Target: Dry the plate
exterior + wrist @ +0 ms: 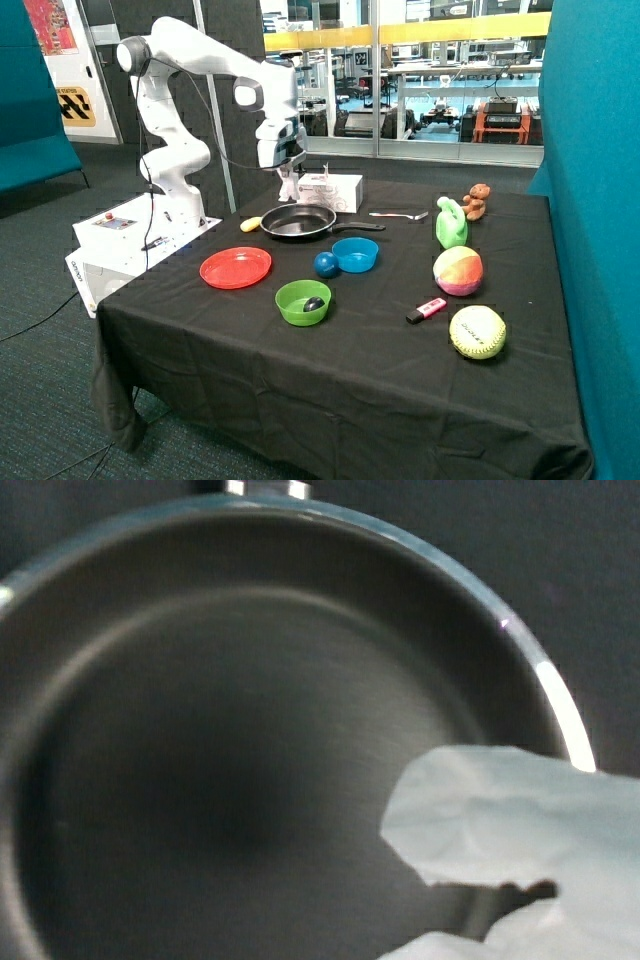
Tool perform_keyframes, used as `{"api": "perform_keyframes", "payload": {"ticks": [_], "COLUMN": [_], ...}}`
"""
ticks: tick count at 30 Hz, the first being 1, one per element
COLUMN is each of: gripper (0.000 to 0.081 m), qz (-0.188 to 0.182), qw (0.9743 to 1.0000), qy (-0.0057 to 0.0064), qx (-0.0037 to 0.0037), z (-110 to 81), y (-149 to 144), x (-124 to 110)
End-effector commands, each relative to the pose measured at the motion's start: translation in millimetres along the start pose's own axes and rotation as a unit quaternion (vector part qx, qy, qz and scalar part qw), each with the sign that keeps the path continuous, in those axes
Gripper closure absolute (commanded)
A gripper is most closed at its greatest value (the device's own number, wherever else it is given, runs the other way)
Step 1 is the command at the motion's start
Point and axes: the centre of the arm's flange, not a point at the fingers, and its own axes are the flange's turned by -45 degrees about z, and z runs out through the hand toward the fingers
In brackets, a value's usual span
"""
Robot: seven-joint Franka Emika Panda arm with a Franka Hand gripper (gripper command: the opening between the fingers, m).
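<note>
The red-orange plate (236, 268) lies flat on the black tablecloth near the table's edge, on the robot-base side, with nothing on it. My gripper (288, 180) hangs above the black frying pan (298, 221), well behind the plate, and holds a white tissue (289, 189) that dangles below it. In the wrist view the pan (250, 760) fills the picture and the tissue (510, 820) hangs in front of it; the plate is out of that view.
A white tissue box (332, 190) stands behind the pan. A green bowl (303, 301), a blue bowl (355, 254) and a blue ball (326, 264) sit beside the plate. A fork (398, 215), a green can (451, 223) and two balls lie farther along.
</note>
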Motion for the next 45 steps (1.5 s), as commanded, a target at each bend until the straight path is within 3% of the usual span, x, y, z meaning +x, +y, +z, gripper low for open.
{"api": "perform_keyframes", "payload": {"ticks": [1,12,33,42,43,45], "gripper": [0.0808,0.0808,0.0808,0.0808,0.0808,0.0808], "qz": [0.032,0.061,0.086,0.077,0.032,0.031], "qw": [0.9995,0.9981,0.9963,0.997,0.9995,0.9995], "qy": [0.0008,0.0008,0.0009,0.0009,0.0008,0.0008], "qx": [-0.00098,-0.00096,-0.00094,-0.00095,-0.00098,-0.00098], "z": [20.5,41.8,77.8,97.8,99.1,103.0], "y": [63,112,171,172,174,174], "x": [-14,-18,-37,-59,-60,-63]}}
